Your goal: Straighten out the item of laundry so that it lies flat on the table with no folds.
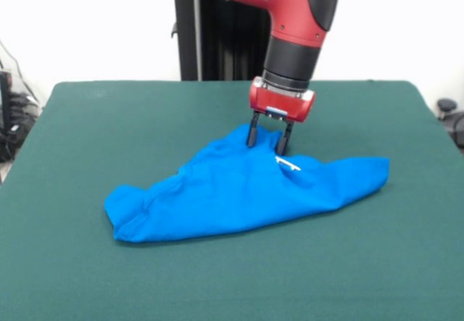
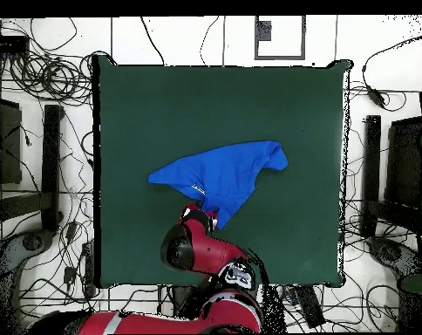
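Note:
The bright blue T-shirt (image 1: 239, 190) lies crumpled on the dark green table (image 1: 145, 118), a little right of its middle. It lies low by my gripper (image 1: 268, 146), whose two dark fingers stand wide open at the shirt's far edge. Part of a white print (image 1: 288, 164) shows just below the fingers. In the overhead view the shirt (image 2: 223, 170) tapers to a point at the gripper (image 2: 201, 215), near the table's (image 2: 162, 96) robot side. The rest of the print is hidden.
The red and black arm (image 1: 293, 17) comes down over the table's far middle. The black pedestal (image 1: 210, 38) stands behind the table. Cables and stands (image 2: 40, 174) surround the table on the floor.

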Controlling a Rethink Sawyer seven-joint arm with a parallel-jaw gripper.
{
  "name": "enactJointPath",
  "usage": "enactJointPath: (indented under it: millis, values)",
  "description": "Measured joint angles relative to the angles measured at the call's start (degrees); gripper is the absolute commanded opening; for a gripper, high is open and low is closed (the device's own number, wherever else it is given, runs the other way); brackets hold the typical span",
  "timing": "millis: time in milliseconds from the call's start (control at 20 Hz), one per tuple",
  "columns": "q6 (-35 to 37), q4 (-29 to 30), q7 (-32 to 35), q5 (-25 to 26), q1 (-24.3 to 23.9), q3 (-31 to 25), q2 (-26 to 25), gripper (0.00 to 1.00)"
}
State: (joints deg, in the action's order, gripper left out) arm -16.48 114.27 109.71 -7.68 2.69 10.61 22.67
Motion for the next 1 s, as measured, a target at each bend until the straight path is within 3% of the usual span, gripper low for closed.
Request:
enactJointPath:
  millis: [250, 300, 1000]
  values:
    - [0.0, 0.0, 0.0, 0.0, 0.0, 0.0, 0.0, 1.00]
    - [0.0, 0.0, 0.0, 0.0, 0.0, 0.0, 0.0, 0.00]
    - [0.0, 0.0, 0.0, 0.0, 0.0, 0.0, 0.1, 0.00]
